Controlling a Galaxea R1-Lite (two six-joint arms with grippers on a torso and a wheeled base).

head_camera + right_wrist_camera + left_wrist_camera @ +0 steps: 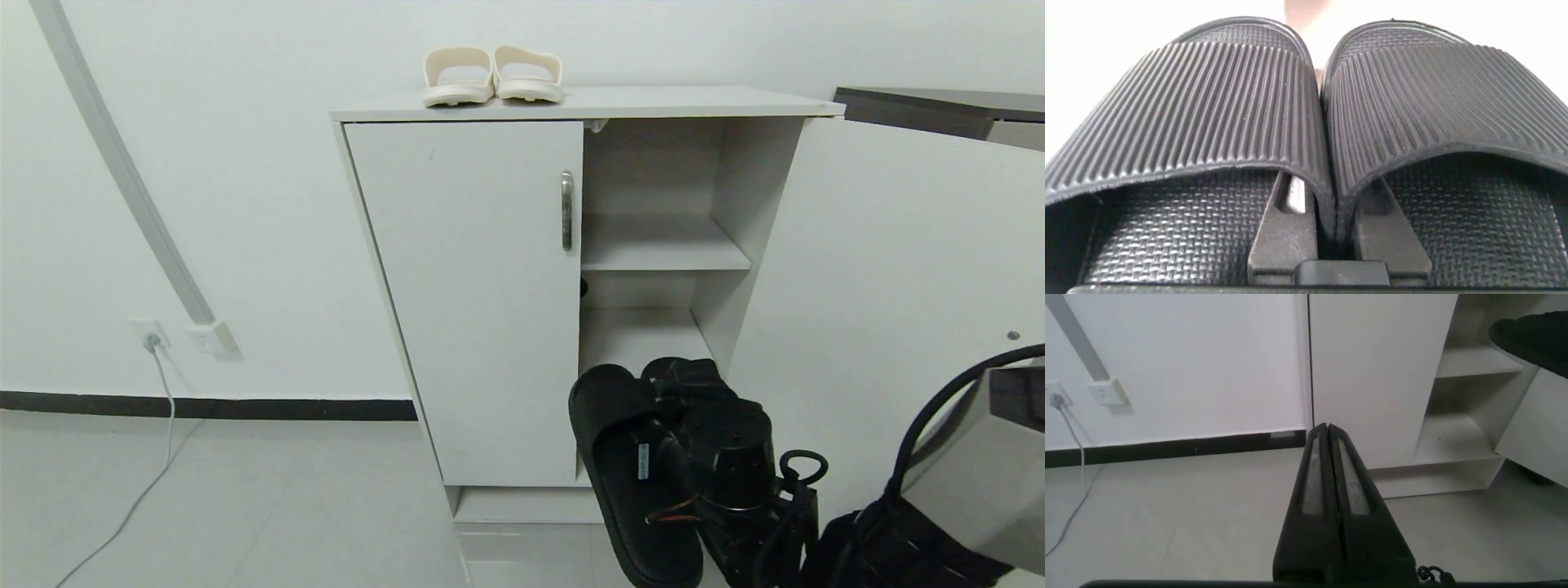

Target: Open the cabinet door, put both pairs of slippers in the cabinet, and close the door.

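While aloft, slippers toes toward cabinet.

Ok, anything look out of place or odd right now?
Nothing spilled, damaged or askew. The beige slippers sit side by side on the cabinet top, not yet inside; the black slippers are pinched together in the right gripper before the open lower shelf.

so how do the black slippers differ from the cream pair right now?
Colour: the black slippers are dark, the cream pair pale.
Place: the black slippers are pinched together in the right gripper, low before the open side of the cabinet; the cream pair sits on the cabinet top.
Pose: the black slippers are tilted, the cream pair lies flat.
Both are open slides, and neither is inside yet.
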